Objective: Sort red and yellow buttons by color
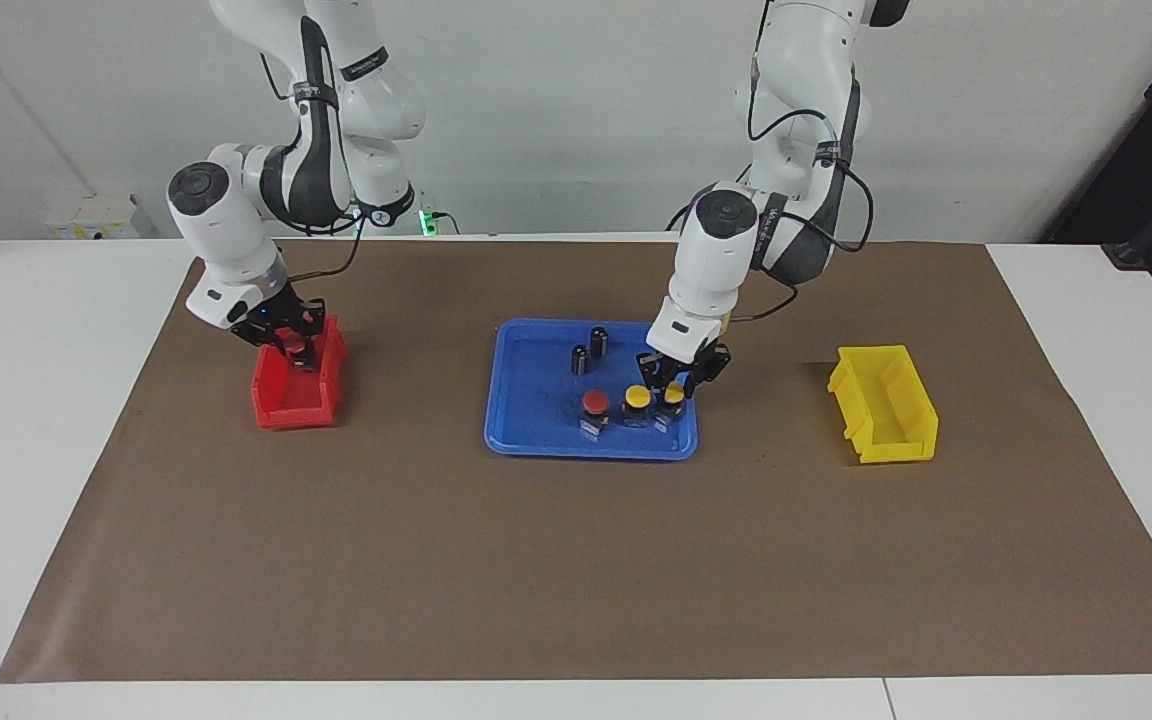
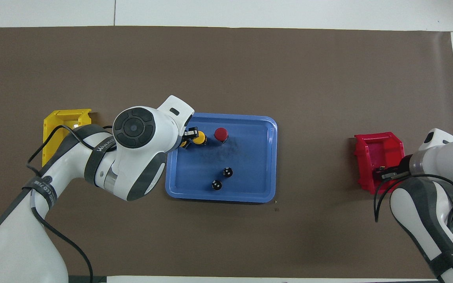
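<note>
One yellow button half-hidden overhead

- A plain white wall rises at the robots' end of a white table.
- A brown paper sheet covers most of the tabletop.
- A white socket box sits against the wall toward the right arm's end.
- A green light glows at the wall's foot.
- Dark equipment stands past the left arm's end.

The tray sits mid-counter between two bins, holding three buttons farther out than two cylinders.
</note>
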Tool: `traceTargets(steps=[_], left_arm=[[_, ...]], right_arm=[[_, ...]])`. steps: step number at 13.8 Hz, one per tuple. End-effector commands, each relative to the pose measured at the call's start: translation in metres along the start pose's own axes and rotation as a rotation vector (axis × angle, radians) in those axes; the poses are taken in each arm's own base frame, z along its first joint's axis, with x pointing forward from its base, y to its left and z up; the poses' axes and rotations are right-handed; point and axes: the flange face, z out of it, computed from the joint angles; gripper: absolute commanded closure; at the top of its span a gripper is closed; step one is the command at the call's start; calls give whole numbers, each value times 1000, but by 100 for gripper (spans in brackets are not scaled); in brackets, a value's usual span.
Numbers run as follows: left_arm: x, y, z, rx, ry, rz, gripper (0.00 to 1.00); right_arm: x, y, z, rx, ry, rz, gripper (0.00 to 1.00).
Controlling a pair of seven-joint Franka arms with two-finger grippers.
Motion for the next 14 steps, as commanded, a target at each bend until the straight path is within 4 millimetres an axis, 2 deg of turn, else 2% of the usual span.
traceTargets(steps=[1,3,5,6,7,8,9,10,11,12,13,14], left_arm=[[-4,-1,3,-5,0,-12,96],[1,2,-9,12,-21,-24,98],[10,7,-49,59,-80,-31,98],[17,-5,-74,85,-112,-44,98],[33,-29,-101,100,-126,-68,99],[53,-59,-122,104,-141,-59,99],[67,-90,-144,101,-152,-24,99],[80,-130,-157,96,-161,0,99],[91,-168,-163,87,-165,38,99],[103,-209,-163,80,-163,85,99],[111,-245,-158,72,-158,118,99],[117,-275,-155,66,-125,135,99]], right_arm=[[12,5,-26,8,7,-5,46],[23,5,-50,30,6,2,44],[32,5,-77,43,14,4,44],[38,5,-97,43,18,0,44],[44,4,-109,53,13,10,43],[59,-12,-129,96,32,20,39],[71,-19,-143,132,35,46,33],[86,-29,-161,135,42,63,29],[107,-59,-176,135,54,67,29],[129,-106,-192,124,75,94,29],[143,-150,-201,129,96,132,30],[159,-202,-201,122,98,162,30]])
